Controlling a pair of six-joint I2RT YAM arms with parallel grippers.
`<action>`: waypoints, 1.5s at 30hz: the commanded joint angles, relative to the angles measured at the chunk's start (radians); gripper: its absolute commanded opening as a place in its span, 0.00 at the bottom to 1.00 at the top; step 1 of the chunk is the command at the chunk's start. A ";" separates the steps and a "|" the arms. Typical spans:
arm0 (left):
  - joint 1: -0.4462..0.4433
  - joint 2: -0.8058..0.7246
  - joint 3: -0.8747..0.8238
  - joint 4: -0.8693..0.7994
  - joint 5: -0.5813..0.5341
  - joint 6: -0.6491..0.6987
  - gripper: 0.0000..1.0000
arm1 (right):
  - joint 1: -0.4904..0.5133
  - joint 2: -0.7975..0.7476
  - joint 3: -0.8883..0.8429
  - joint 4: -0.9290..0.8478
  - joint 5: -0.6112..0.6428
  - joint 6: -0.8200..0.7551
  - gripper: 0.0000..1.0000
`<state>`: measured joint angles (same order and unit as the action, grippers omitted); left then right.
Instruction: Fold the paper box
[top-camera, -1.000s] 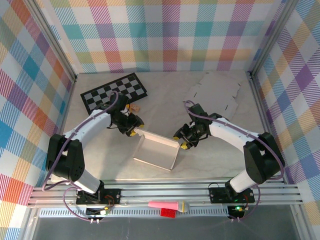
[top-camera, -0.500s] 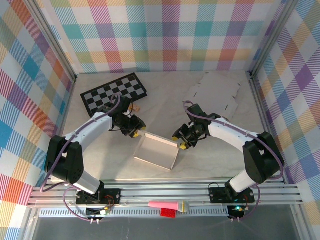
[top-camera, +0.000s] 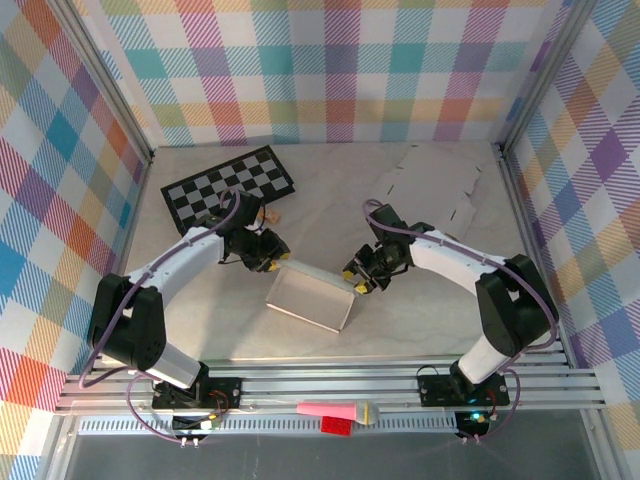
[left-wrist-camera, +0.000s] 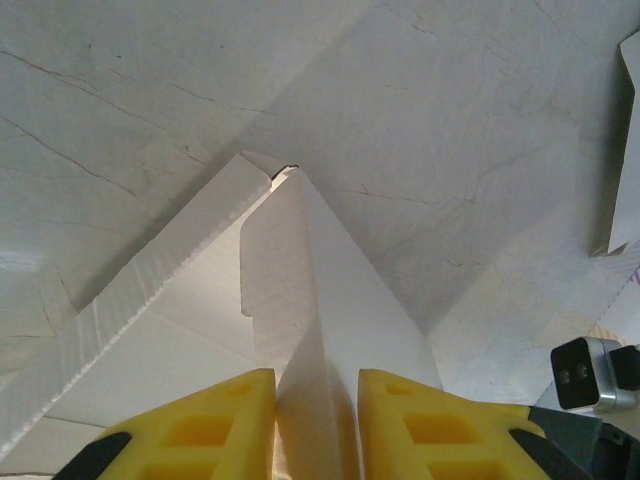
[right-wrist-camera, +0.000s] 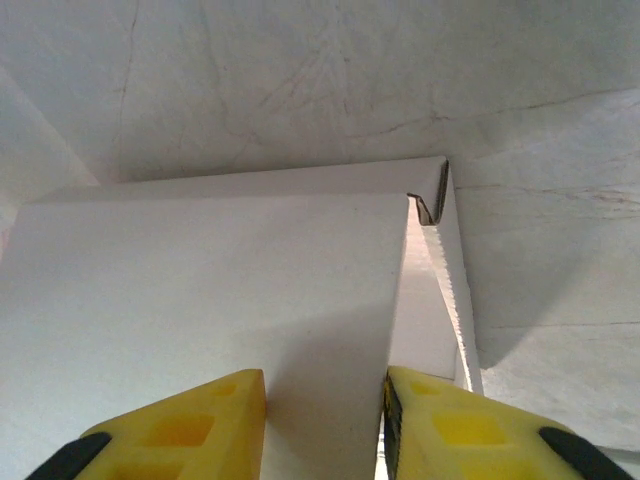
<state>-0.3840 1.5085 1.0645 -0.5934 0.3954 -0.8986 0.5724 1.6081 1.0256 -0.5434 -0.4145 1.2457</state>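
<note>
Partly folded white corrugated paper box (top-camera: 310, 300), held at far-left corner.
Box sits centrally on pale marble bench (top-camera: 420, 325), open side up. Left pincer (top-camera: 272, 262) (left-wrist-camera: 315, 392) nearly closed, its 2 yellow fingers (left-wrist-camera: 215, 425) clamping an upright wall at the far-left corner. Right pincer (top-camera: 357, 283) (right-wrist-camera: 325, 390) likewise narrowed, closing around a wall panel at the far-right corner. Black-and-white chequered mat (top-camera: 228, 183) far left; flat white die-cut card sheet (top-camera: 435, 185) far right, both apart from box.
</note>
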 joint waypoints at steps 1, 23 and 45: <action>-0.016 -0.024 -0.028 0.030 0.018 -0.010 0.26 | 0.009 0.026 0.075 0.050 -0.035 0.000 0.33; -0.042 -0.123 -0.274 0.213 -0.067 0.077 0.26 | 0.012 0.103 0.176 -0.071 0.064 -0.271 0.27; -0.082 -0.095 -0.232 0.097 -0.148 0.138 0.34 | 0.014 0.024 0.098 -0.191 0.146 -0.534 0.59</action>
<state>-0.4553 1.4071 0.8043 -0.4427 0.2676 -0.7895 0.5774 1.6779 1.1675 -0.7265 -0.2478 0.7624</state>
